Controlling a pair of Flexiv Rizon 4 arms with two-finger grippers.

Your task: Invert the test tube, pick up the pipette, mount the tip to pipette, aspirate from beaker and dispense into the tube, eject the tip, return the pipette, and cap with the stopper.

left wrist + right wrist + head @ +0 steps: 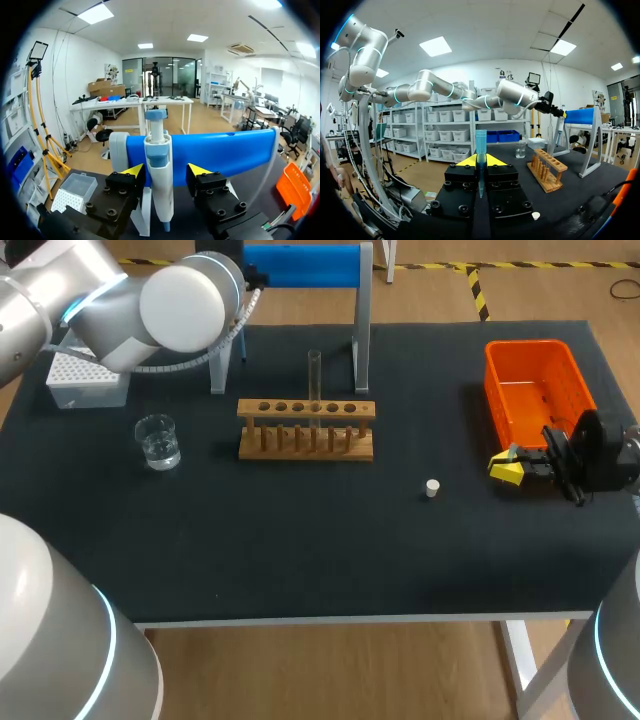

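Observation:
The white pipette [159, 175] with a blue top hangs on the blue stand [225, 150]. My left gripper [165, 170] is open around it, with a gap on one side of its body. My right gripper [480, 160] rests at the table's right, next to the orange bin, and is shut on a blue pipette tip [480, 145] that stands up between its yellow tips. The glass test tube [314, 380] stands upright in the wooden rack [305, 430]. Left of the rack sits the beaker [158, 441] with water. The white stopper [432, 488] lies between the rack and my right gripper [510, 468].
A white tip box [85, 380] sits at the back left under my left arm. The orange bin [535, 390] stands at the right, just behind my right gripper. The pipette stand's grey legs [362, 330] rise behind the rack.

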